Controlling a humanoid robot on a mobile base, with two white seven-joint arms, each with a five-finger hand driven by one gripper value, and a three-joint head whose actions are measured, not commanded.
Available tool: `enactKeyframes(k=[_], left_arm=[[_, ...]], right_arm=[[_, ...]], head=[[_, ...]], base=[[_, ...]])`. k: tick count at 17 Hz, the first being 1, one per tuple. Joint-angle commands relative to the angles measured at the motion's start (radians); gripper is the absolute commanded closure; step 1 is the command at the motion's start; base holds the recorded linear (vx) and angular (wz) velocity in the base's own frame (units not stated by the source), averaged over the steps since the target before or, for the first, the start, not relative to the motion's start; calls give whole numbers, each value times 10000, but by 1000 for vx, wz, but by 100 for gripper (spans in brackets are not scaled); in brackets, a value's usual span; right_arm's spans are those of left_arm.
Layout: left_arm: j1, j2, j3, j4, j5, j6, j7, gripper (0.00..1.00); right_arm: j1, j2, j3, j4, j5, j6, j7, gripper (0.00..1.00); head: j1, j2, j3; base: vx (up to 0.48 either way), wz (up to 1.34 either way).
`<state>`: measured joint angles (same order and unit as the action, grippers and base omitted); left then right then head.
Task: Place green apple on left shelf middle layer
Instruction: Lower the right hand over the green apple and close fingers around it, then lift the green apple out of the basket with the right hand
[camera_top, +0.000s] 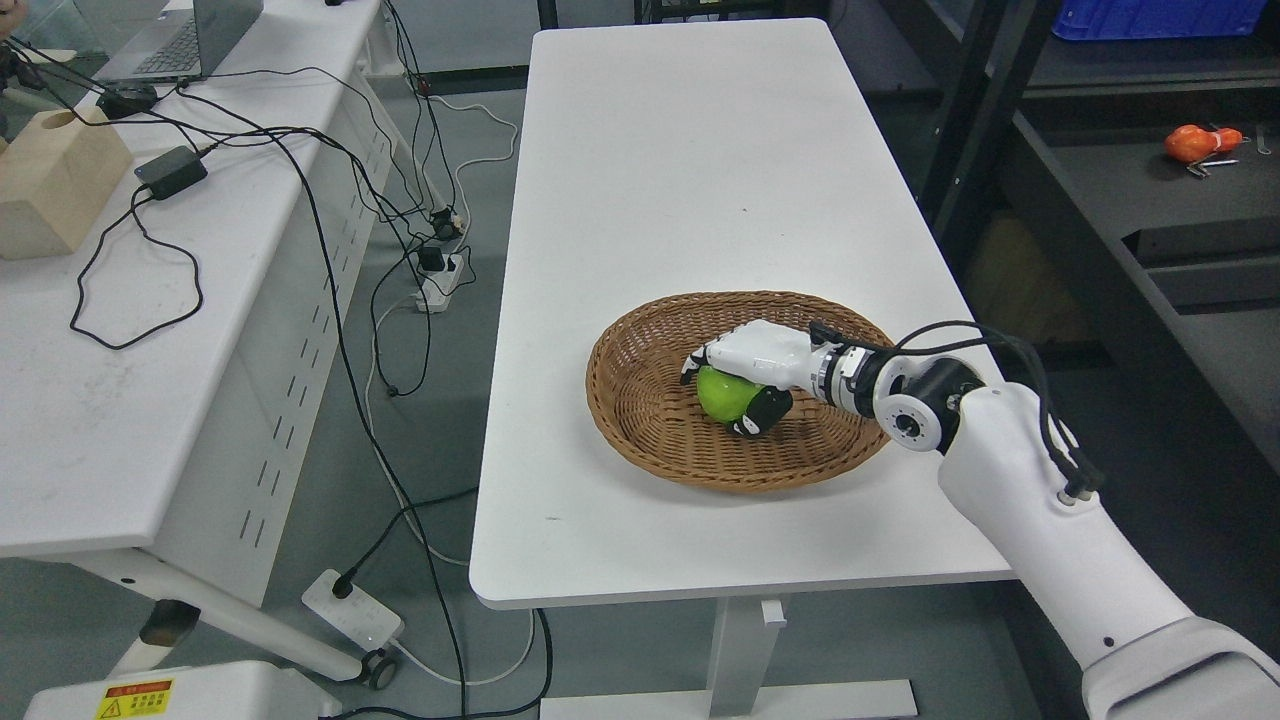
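Note:
A green apple (722, 394) lies in a round wicker basket (640, 400) on the white table (690, 180). My right hand (738, 385) reaches in from the lower right and sits over the apple, fingers curled across its top and thumb against its near side. Most of the apple's upper right is hidden by the palm. The apple still rests in the basket's hollow. The left arm does not show.
A dark shelf unit (1130, 200) stands to the right, with an orange object (1198, 142) on one layer and a blue bin (1150, 18) above. A second white desk (110, 330) with cables, a laptop and a wooden block is at left. Power strips lie on the floor between.

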<state>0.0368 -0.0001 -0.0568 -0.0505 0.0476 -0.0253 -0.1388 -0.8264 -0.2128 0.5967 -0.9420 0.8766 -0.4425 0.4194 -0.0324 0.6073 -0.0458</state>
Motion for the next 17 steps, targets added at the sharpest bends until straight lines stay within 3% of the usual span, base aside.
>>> enactKeyframes(k=[1, 2, 3, 4, 8, 10, 11, 12, 14, 17], left_arm=[[0, 175, 0, -2, 0, -8, -8, 0], [0, 175, 0, -2, 0, -8, -8, 0], [0, 175, 0, -2, 0, -8, -8, 0], [0, 175, 0, -2, 0, -8, -8, 0], [0, 175, 0, -2, 0, 7, 8, 0], [0, 175, 0, -2, 0, 7, 8, 0], [0, 175, 0, -2, 0, 7, -7, 0], [0, 175, 0, -2, 0, 7, -8, 0], [0, 175, 0, -2, 0, -8, -8, 0], [0, 175, 0, -2, 0, 7, -8, 0]], right_arm=[[-5, 73, -214, 677, -22, -222, 25, 56], [-5, -4, -306, 661, -37, -344, 25, 69], [-5, -111, -687, 600, -204, -452, 86, 94], [-5, -188, -1085, 600, -403, -468, 132, 98], [392, -984, -3200, -929, -1124, -453, -36, 100], [821, -1002, -4655, -1560, -1234, -346, -447, 100], [1112, -956, -5316, -1928, -1234, -194, -1012, 100], [1601, -910, -5900, -2675, -1234, 597, -2127, 100], [2705, -1001, -6181, -4027, -1234, 1662, -4412, 100], [4041, -528, -7207, -5318, -1280, 2382, -5466, 100]], head=[[0, 0, 0], [0, 0, 0], [0, 0, 0], [0, 0, 0], [0, 0, 0], [0, 0, 0], [0, 0, 0], [0, 0, 0], [0, 0, 0], [0, 0, 0]], base=[[0, 0], [0, 0], [0, 0], [0, 0], [0, 0], [0, 0], [0, 0], [0, 0], [0, 0], [0, 0]])
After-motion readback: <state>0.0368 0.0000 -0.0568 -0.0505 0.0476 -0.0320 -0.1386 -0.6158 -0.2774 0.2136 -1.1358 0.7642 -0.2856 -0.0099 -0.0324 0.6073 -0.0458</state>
